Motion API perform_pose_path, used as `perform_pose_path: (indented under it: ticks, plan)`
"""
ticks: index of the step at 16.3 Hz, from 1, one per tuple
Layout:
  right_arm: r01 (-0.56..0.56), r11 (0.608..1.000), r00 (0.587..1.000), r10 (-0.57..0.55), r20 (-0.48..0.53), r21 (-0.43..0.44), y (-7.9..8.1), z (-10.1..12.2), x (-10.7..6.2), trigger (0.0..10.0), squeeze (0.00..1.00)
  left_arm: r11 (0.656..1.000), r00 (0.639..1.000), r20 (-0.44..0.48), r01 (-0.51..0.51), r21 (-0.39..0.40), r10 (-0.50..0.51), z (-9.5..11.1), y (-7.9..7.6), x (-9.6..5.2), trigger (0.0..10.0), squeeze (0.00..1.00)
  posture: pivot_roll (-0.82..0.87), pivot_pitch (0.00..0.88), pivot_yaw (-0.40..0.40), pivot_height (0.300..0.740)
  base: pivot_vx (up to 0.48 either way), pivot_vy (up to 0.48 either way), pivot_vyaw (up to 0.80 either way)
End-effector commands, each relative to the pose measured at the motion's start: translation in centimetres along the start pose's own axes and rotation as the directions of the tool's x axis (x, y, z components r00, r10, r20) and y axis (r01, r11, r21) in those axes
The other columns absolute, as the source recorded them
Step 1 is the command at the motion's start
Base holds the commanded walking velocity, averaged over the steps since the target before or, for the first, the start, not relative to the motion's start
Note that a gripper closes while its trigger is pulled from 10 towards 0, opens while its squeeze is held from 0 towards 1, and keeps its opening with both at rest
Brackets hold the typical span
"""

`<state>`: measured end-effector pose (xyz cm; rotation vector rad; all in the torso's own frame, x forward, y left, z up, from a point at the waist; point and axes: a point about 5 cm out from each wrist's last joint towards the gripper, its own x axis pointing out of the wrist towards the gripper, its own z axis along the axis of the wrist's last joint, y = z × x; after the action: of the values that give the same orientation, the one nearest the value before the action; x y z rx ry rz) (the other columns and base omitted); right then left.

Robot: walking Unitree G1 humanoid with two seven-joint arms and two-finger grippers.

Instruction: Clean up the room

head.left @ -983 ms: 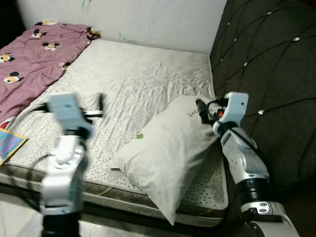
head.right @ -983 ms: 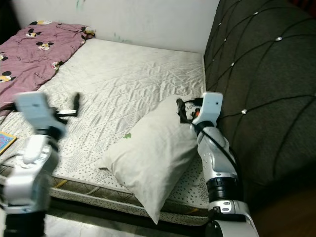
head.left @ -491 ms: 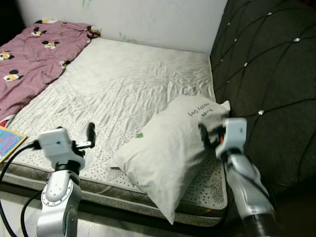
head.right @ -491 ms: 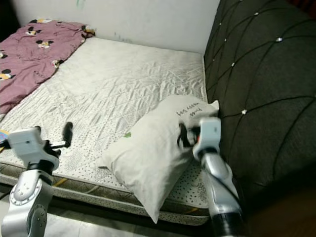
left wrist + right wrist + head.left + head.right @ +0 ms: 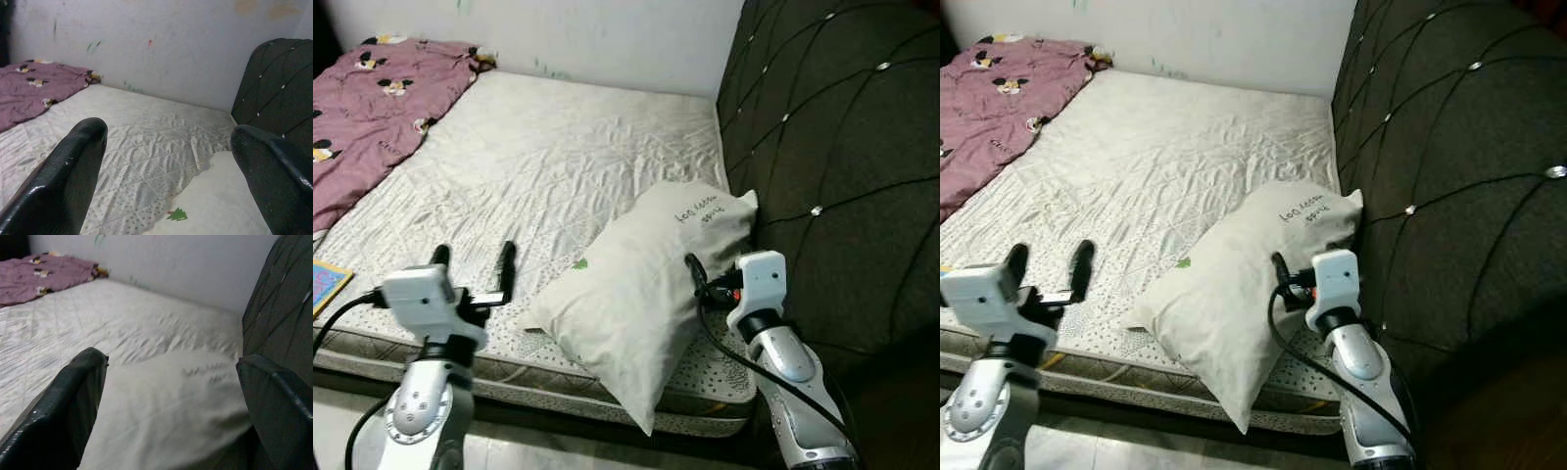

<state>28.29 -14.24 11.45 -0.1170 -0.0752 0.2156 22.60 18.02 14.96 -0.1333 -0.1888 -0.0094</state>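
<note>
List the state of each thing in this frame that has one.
White pillow: lying askew, leaning on the dark padded headboard, corner over the mattress edge.
Purple cartoon-print blanket: rumpled.
Left gripper: open, empty.
Right gripper: open, at the pillow.

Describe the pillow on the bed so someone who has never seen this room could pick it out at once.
Start from the big mattress with the quilted white sheet. The pillow lies at its near corner, its top end by the dark tufted headboard. It is pale, with dark handwriting near the top and a tiny green tree mark.
</note>
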Motion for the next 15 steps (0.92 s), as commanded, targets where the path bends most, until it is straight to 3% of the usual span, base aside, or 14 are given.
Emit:
perform_pose_path:
  ticks: [1, 2, 3, 6, 10, 12, 15]
  plan:
    - [0.071, 0.997, 0.997, -0.070, 0.021, -0.031, -1.1, 0.8, 0.0, 10.0, 0.00, 1.000, 1.000, 0.011, 0.003, 0.010, -0.003, 0.2, -0.5, 0.0, 10.0, 0.00, 0.06, 0.101, -0.042, 0.740, 0.000, 0.000, 0.00]
    - [0.100, 0.983, 0.995, -0.097, -0.024, 0.154, -1.4, 0.7, -0.1, 10.0, 0.00, 0.999, 0.999, -0.025, -0.030, 0.017, 0.030, -0.2, -0.4, -0.2, 10.0, 0.00, 0.05, 0.110, -0.041, 0.740, 0.000, 0.000, 0.00]
    - [0.105, 0.983, 0.995, -0.102, -0.021, 0.150, -1.6, 0.7, -0.3, 10.0, 0.00, 0.999, 0.999, -0.042, 0.006, -0.041, -0.007, -0.3, -0.6, -0.5, 10.0, 0.00, 0.05, 0.115, -0.041, 0.740, 0.000, 0.000, 0.00]
    - [0.113, 0.985, 0.992, -0.105, -0.067, 0.128, -1.7, 0.4, -0.5, 10.0, 0.00, 1.000, 0.997, -0.080, -0.021, -0.018, 0.020, -0.7, -0.4, -0.9, 10.0, 0.00, 0.04, 0.134, -0.041, 0.740, 0.000, 0.000, 0.00]
    - [0.103, 0.986, 0.993, -0.095, -0.069, 0.132, -1.4, 0.7, -0.6, 10.0, 0.00, 0.996, 0.989, -0.121, -0.084, -0.039, 0.079, -1.2, -0.4, -0.4, 10.0, 0.00, 0.04, 0.141, -0.046, 0.740, 0.000, 0.000, -0.80]
    - [0.120, 0.981, 0.990, -0.108, -0.086, 0.152, -1.7, 0.5, -0.6, 10.0, 0.00, 0.996, 0.991, -0.109, -0.079, -0.038, 0.074, -1.0, -0.5, -0.5, 10.0, 0.00, 0.04, 0.142, -0.048, 0.740, 0.000, 0.000, 0.00]
    - [0.216, 0.966, 0.955, -0.178, -0.238, 0.144, -2.1, -1.1, -0.3, 10.0, 0.00, 0.997, 0.994, -0.105, -0.050, -0.059, 0.044, -0.6, -0.9, -0.3, 10.0, 0.00, 0.05, 0.147, -0.057, 0.740, 0.000, 0.000, 0.00]
